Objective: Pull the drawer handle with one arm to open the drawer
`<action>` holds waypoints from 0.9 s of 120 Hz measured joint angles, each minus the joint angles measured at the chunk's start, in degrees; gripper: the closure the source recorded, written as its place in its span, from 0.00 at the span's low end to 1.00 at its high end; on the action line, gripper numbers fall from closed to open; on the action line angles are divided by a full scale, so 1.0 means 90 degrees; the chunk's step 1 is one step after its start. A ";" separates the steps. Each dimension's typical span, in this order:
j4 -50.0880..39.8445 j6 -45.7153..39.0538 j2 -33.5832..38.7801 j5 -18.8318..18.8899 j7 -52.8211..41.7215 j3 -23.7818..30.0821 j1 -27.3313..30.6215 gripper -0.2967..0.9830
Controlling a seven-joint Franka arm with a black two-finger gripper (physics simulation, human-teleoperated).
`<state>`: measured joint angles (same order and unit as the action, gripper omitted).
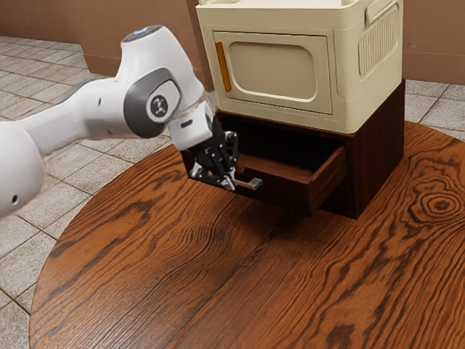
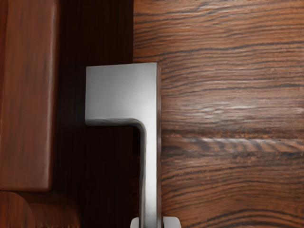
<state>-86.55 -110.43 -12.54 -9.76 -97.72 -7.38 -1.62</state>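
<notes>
So, the drawer (image 1: 282,193) is partway open, its front sticking out past the front edge of the dark wood cabinet (image 1: 375,156) that sits near the far edge of the round table (image 1: 145,280), and there's a cream box (image 1: 347,80) parked on top of the cabinet. My gripper (image 1: 231,182) is down at the drawer front and clamped on the silver handle (image 1: 252,184), one fingertip on each side of the bar, with the squared-off end of the handle poking out past the fingers, toward the exterior view's right.
</notes>
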 joint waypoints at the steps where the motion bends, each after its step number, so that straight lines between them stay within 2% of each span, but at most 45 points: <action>1: -0.0023 -0.0004 0.0020 -0.0002 0.0001 0.0001 0.0000 0.84; 47: -0.0774 -0.0089 0.0638 -0.0019 0.0049 0.0007 0.0022 0.80; 61: -0.1022 -0.0150 0.0796 -0.0023 0.0057 -0.0013 -0.0023 0.83; 89: -0.1233 -0.0206 0.0981 -0.0023 0.0075 0.0010 -0.0002 0.80; 108: -0.1232 -0.0207 0.1201 -0.0025 0.0083 0.0009 -0.0004 0.71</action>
<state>-97.63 -112.29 -1.73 -9.98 -96.97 -7.30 -1.66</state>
